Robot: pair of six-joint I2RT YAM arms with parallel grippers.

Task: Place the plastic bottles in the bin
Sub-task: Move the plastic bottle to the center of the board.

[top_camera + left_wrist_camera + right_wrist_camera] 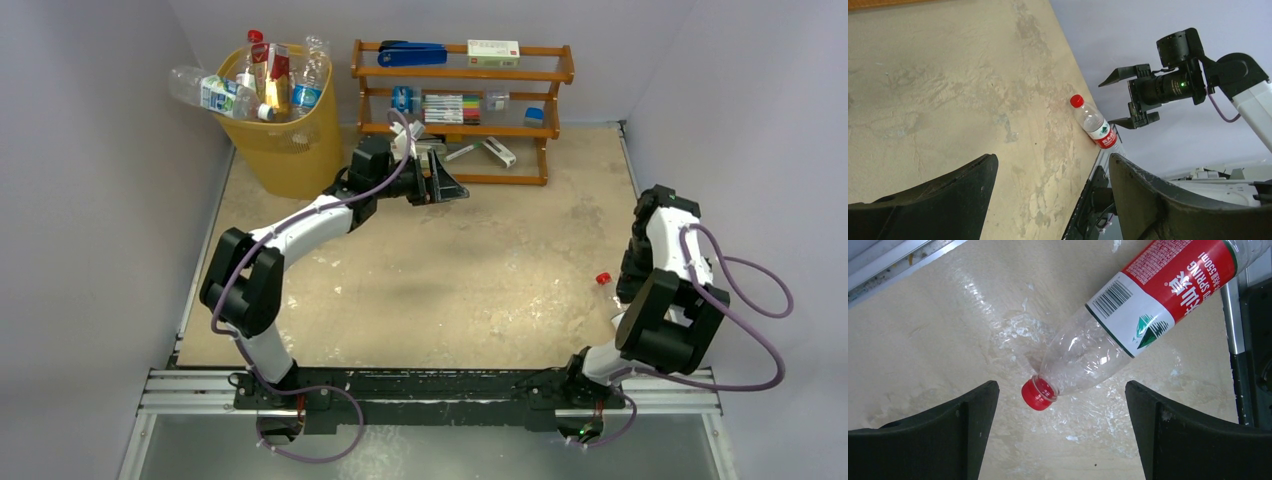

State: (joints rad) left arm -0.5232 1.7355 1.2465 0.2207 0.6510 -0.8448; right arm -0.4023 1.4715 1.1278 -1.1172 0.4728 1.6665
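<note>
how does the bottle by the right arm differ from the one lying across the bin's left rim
The bottle by the right arm lies on the table, below the open right gripper; the rim bottle rests atop the pile in the bin. The bottle by the right arm has a red cap and red label; the rim bottle's label looks pale green and blue. Both are clear plastic, lying sideways.

The bin [287, 160], holding bottles [268, 85], stands left of rack [455, 74].
</note>
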